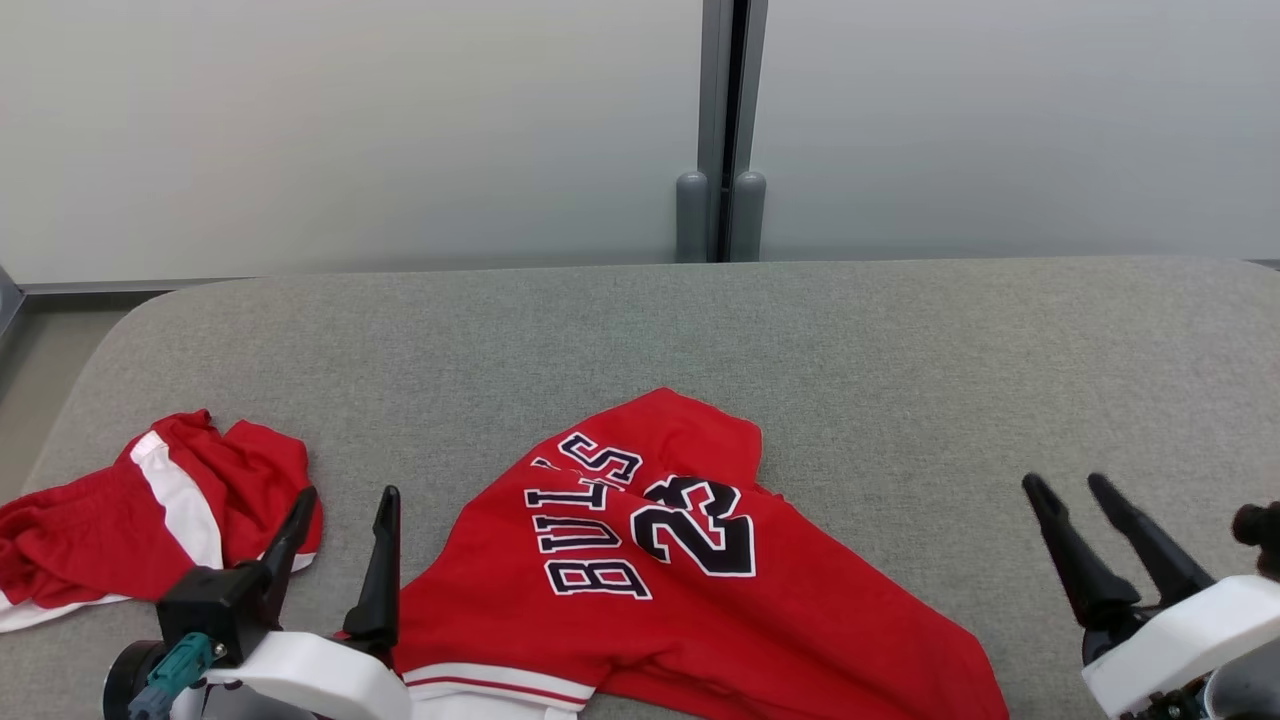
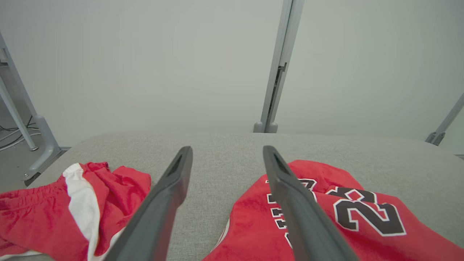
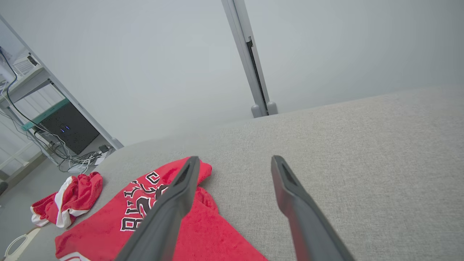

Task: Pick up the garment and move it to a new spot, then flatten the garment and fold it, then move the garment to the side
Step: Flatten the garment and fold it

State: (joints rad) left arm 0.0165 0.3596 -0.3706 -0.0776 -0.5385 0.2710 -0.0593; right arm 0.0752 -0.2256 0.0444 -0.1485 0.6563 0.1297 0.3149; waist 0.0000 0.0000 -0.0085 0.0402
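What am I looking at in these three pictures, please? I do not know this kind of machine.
It is a robot with two arms. One picture comes from its head, looking down; the other two come from cameras on its wrists. The dark prongs are its left gripper and right gripper, both open and holding nothing. On the grey padded surface lies a rumpled red jersey with the number 23. Left of it lies a crumpled pair of red shorts with a white stripe.
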